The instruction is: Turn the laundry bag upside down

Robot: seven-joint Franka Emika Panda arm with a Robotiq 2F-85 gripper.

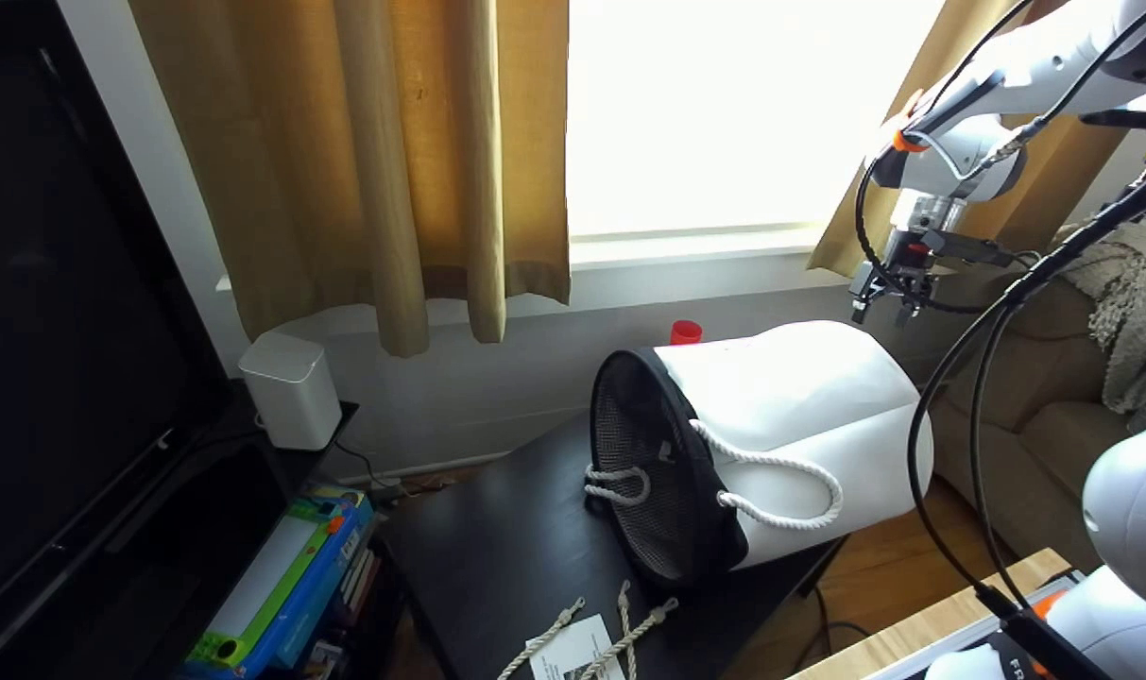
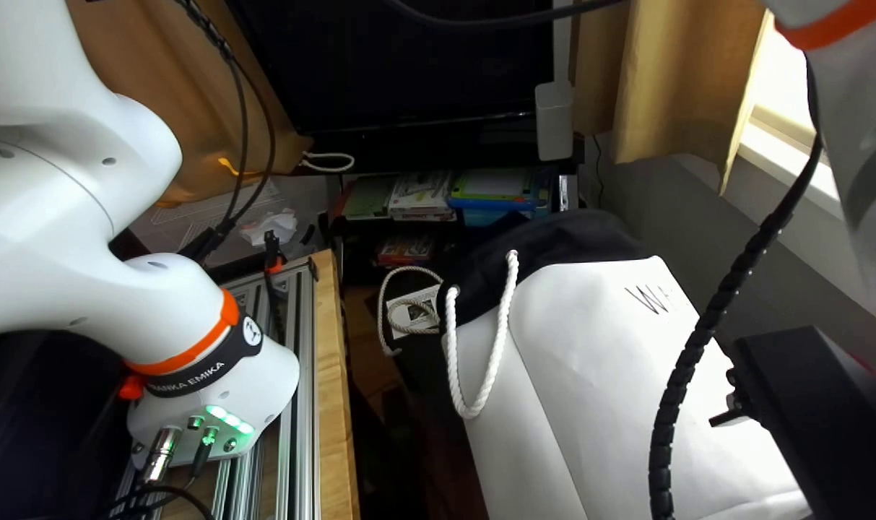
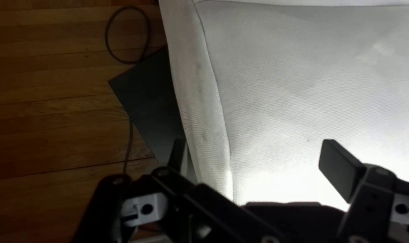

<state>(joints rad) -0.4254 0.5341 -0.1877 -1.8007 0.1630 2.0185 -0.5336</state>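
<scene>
The dark metal two-fingered hand (image 1: 881,313) hangs, fingers apart, above the large white soft-sided cylindrical laundry bag (image 1: 809,397), near its closed end; the bag lies on its side on a black bench (image 1: 497,529), black-rimmed mouth away from the hand. Beyond the hand are a bright window (image 1: 724,113) and mustard fabric curtains (image 1: 393,189); lower than it, a brown couch (image 1: 1026,373) and wooden plank floor (image 3: 56,101).

Laundry bag (image 2: 625,390) lies on its side. I see robot base (image 2: 221,397) near it, television (image 2: 409,65) beyond its dark rim (image 2: 567,242).
</scene>
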